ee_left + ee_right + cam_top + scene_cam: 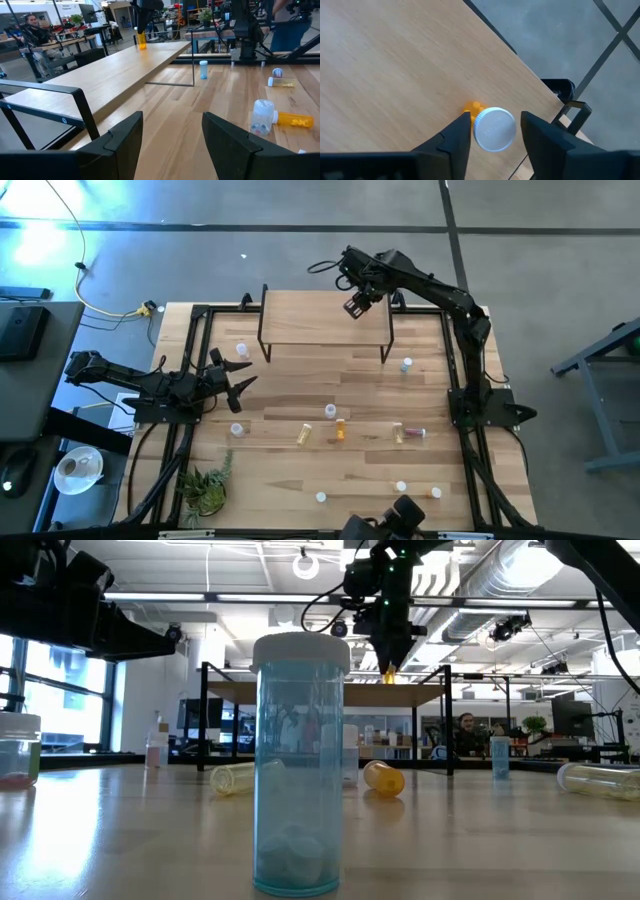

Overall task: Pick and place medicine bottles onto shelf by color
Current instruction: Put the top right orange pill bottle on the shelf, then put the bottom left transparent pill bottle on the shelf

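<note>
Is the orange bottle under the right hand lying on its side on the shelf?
No. The orange bottle stands upright on the shelf, white cap facing the camera.

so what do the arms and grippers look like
Both arms are dark, nearly black, jointed links with black cables trailing from them. The left gripper and right gripper each end in two matte black fingers, broad and flat, tapering to blunt tips. No markings visible.
</note>
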{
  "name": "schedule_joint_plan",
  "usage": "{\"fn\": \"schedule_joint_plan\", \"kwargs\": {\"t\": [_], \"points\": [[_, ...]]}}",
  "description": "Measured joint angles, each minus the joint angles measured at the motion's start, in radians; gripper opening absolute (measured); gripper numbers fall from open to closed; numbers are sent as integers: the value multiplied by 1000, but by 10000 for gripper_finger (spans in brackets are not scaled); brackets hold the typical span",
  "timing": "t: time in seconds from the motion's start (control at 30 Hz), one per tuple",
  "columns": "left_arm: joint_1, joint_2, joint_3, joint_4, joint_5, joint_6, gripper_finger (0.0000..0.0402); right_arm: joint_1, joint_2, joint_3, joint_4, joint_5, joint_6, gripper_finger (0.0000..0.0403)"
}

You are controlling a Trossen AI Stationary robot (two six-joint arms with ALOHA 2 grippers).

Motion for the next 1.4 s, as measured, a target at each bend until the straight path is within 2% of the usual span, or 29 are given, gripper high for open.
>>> {"fn": "schedule_joint_plan", "kwargs": {"t": [0.13, 0.6, 0.77, 0.97, 1.27, 1.4], "points": [[0, 0, 0, 0, 0, 0, 195, 0, 0, 0, 11, 0, 0, 181], [0, 0, 0, 0, 2, -5, 195, 6, -74, 0, 14, -8, -18, 184], [0, 0, 0, 0, 72, -30, 195, 39, -120, 0, 1, -9, -20, 184], [-5, 0, 3, -1, 130, -88, 195, 133, -176, 0, -1, -2, -67, 184], [-38, 1, 124, -161, 136, -107, 195, 278, -197, 0, -15, 0, -97, 184], [-51, 2, 205, -315, 197, -172, 195, 324, -197, 0, -18, 15, -92, 183]]}}
